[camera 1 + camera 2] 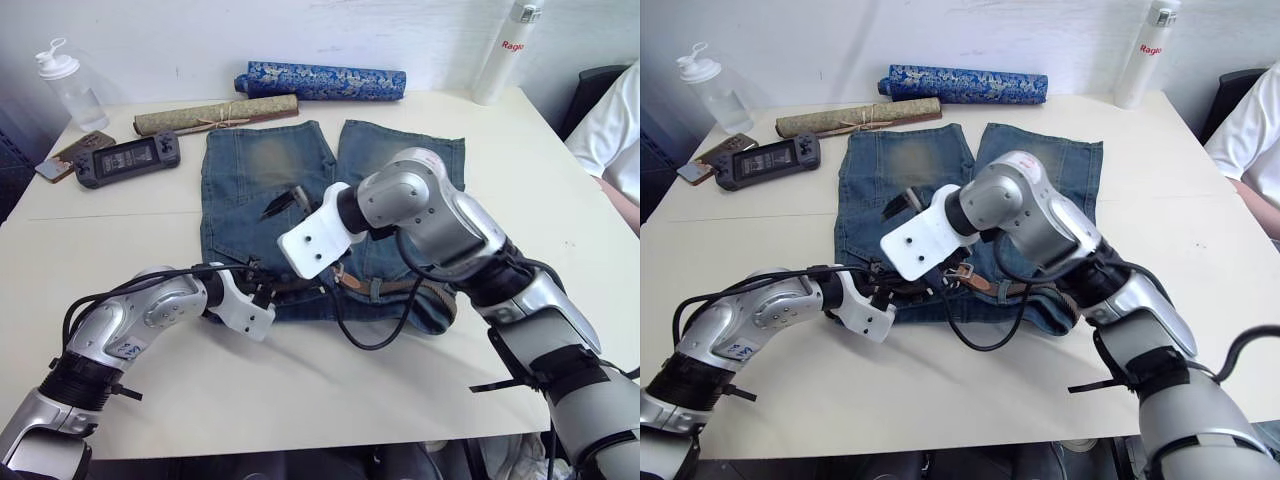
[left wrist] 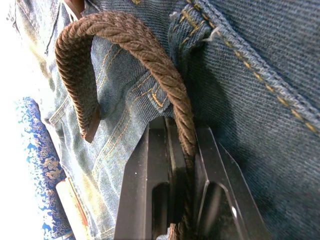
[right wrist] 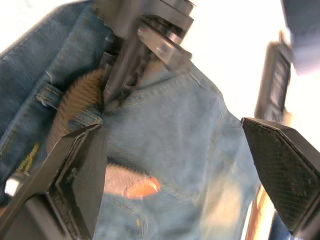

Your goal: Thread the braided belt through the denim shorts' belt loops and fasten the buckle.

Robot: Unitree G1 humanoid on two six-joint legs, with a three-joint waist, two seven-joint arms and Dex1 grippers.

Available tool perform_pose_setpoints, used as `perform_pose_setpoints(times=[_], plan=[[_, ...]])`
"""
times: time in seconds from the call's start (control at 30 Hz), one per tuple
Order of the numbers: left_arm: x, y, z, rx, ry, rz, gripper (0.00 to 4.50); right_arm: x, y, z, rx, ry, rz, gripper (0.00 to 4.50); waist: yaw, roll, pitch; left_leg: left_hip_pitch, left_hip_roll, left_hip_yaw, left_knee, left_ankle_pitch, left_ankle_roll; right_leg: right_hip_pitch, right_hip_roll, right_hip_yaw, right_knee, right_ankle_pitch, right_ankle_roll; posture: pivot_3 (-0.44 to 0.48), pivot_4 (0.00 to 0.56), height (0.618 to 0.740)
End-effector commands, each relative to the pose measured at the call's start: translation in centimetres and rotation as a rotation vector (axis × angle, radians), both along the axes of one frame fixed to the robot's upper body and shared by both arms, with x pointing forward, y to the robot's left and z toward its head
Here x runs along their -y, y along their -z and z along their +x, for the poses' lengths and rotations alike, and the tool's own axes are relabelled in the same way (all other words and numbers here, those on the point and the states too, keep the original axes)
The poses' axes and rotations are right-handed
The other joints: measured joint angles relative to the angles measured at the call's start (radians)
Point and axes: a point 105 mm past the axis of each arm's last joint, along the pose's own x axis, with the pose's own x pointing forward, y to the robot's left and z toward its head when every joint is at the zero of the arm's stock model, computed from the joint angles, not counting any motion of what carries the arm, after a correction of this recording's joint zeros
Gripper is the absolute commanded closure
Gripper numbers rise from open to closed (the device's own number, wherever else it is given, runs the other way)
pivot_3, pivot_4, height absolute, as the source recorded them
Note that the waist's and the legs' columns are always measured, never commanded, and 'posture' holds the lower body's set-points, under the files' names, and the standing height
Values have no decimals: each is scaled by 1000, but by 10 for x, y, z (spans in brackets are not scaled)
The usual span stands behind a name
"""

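Left gripper (image 2: 182, 200) pinching braided belt (image 2: 125, 35) at denim shorts (image 1: 260, 175) waistband, right gripper (image 3: 175, 170) fingers spread wide above shorts, buckle visible.

shorts (image 1: 270, 170): one pair, two legs
belt (image 2: 125, 45): one
grippers: two, left (image 2: 175, 165) and right (image 3: 175, 165)
rolls: two, a blue patterned one (image 1: 320, 80) and a tan mat (image 1: 215, 115)
bottles: two, a clear one (image 1: 70, 85) and a white one (image 1: 505, 50)
handheld console (image 1: 125, 158): one
phone (image 1: 62, 158): one
table (image 1: 300, 390): one
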Motion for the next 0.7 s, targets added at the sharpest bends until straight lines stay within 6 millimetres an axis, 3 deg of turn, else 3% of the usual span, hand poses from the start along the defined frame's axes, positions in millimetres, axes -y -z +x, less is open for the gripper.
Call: perform_pose_setpoints(times=[0.03, 0.3, 0.47, 0.7], plan=[[1, 28, -5, -88, -3, 51, 4500, -8, 4, -1, 61, -102, -135, 9, -1, 0, 0, 0, 0, 0, 0, 0, 0, 0, 0, 0, 0, 0, 0, 0, 150, 645], [2, 29, -8, -94, -15, 36, 4500, 3, 5, 35, 166, -46, -280, 9, -1, 0, 0, 0, 0, 0, 0, 0, 0, -1, 0, 0, 1, 0, 0, 0, 150, 645], [2, 29, -9, -93, -19, 34, 4500, 12, 14, 44, 180, -39, -341, 9, -2, 0, 0, -1, 0, 0, 0, 0, 0, -1, 0, 0, 2, 0, -1, 0, 150, 645], [2, 28, -9, -95, -21, 33, 4500, 8, 25, 45, 177, -59, -363, 9, -3, 1, 0, -1, 0, 0, 0, 0, 0, -2, 0, 0, 7, 0, -1, 0, 150, 645]])
